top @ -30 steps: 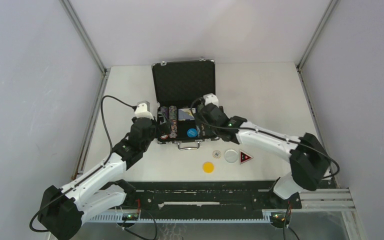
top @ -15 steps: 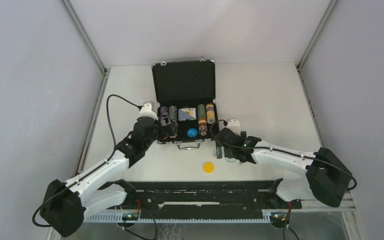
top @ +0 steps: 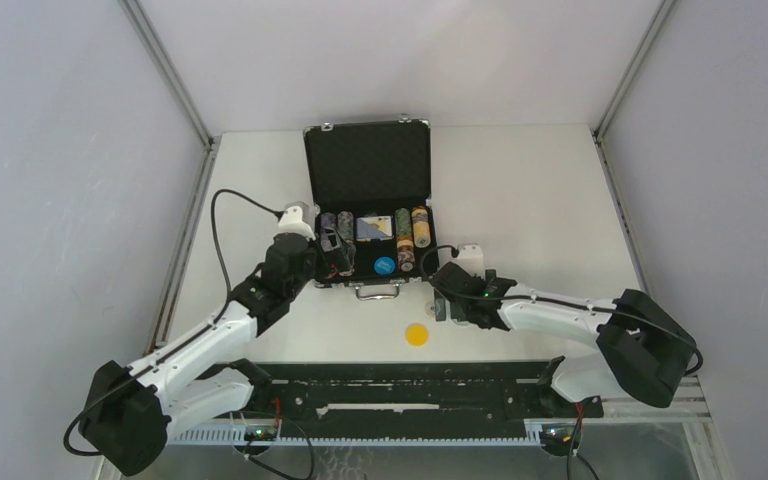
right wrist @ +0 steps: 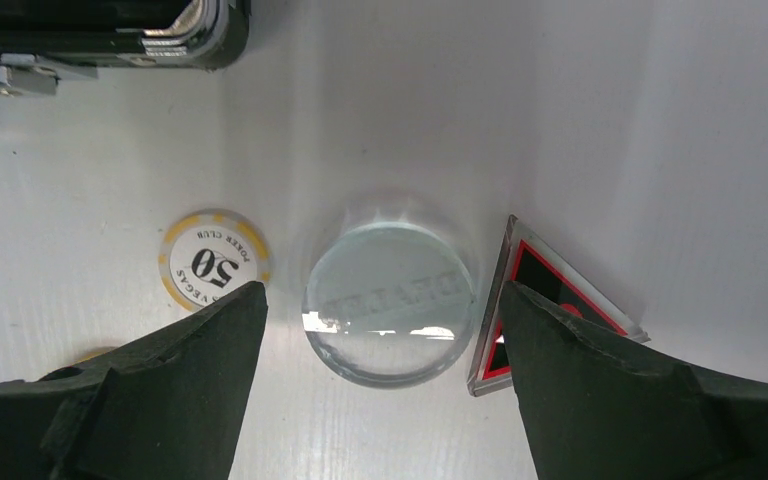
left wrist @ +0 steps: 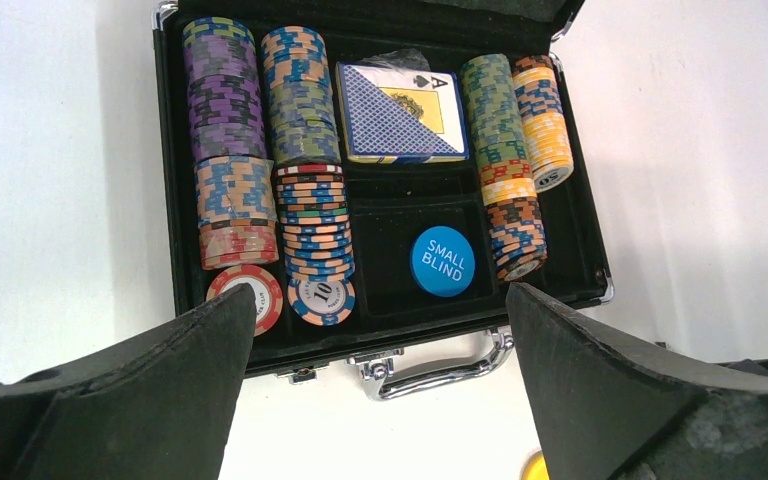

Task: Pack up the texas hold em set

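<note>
Clear dealer button (right wrist: 390,300) midway between the right pincer's (right wrist: 380,305) released, empty fingers (right wrist: 160,390).

White table (top: 520,180) between plain grey walls (top: 60,150)

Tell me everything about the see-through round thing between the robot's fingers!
The round button is a thick clear disc, glassy or plastic-looking, with faint mirrored letters, probably DEALER. It lies flat on the white table, between a yellow-edged 50 chip and the red-black triangle token, which sits very close, maybe touching. The right gripper hangs open around it, with its fingers not touching it.
</note>
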